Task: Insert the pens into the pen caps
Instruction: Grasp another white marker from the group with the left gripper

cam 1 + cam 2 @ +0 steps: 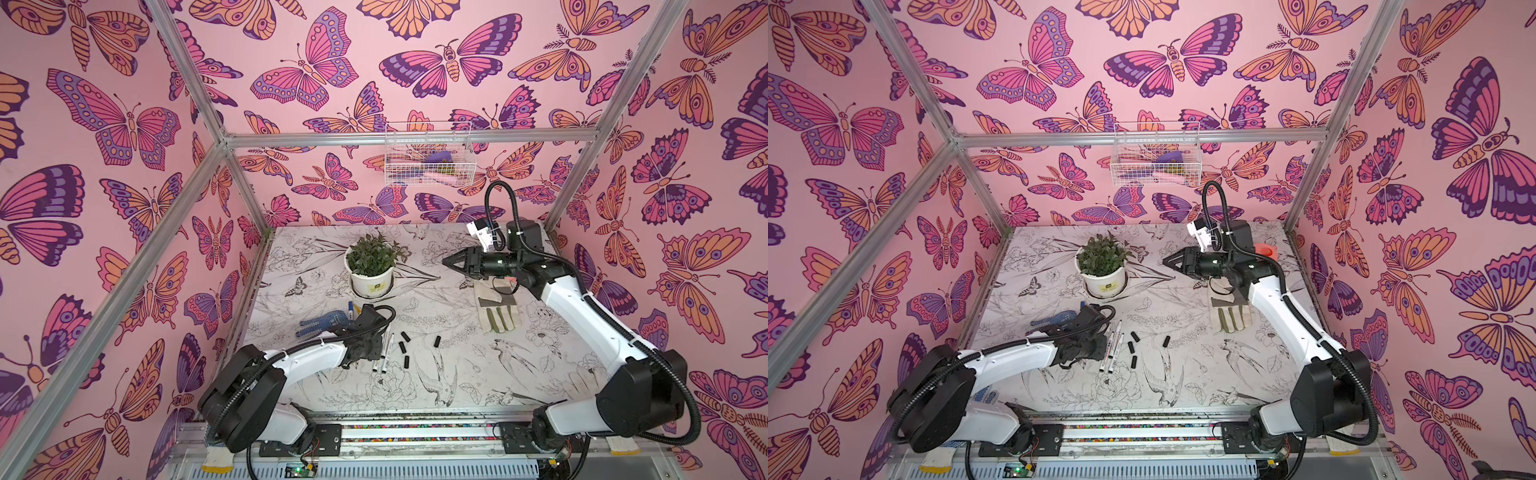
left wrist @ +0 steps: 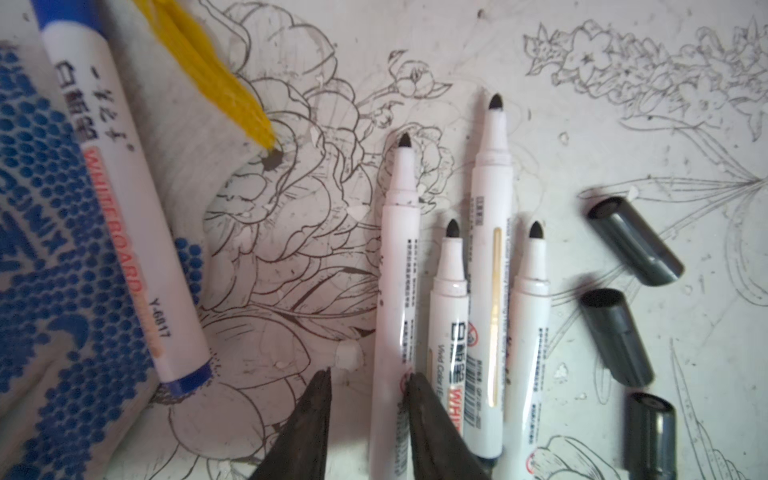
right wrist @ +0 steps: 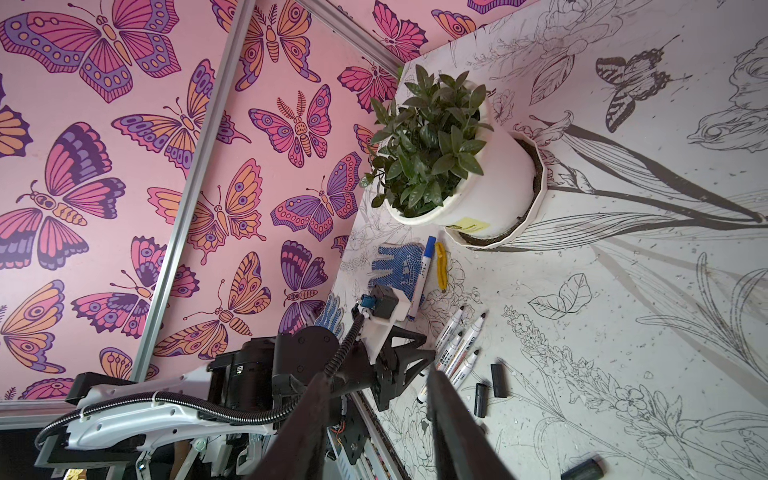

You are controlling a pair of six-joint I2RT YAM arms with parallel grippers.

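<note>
Left hand (image 2: 370,374), fingertips (image 2: 320,399) only, astride pen (image 2: 395,291)

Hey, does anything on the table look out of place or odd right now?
Nothing is spilled or broken. Four pens lie uncapped, tips bare, beside loose black caps. A fifth, blue-capped pen lies apart on a blue-dotted glove.

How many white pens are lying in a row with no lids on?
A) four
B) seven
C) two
A: the left wrist view shows four pens lying side by side with bare black tips, beside the loose black caps.
</note>
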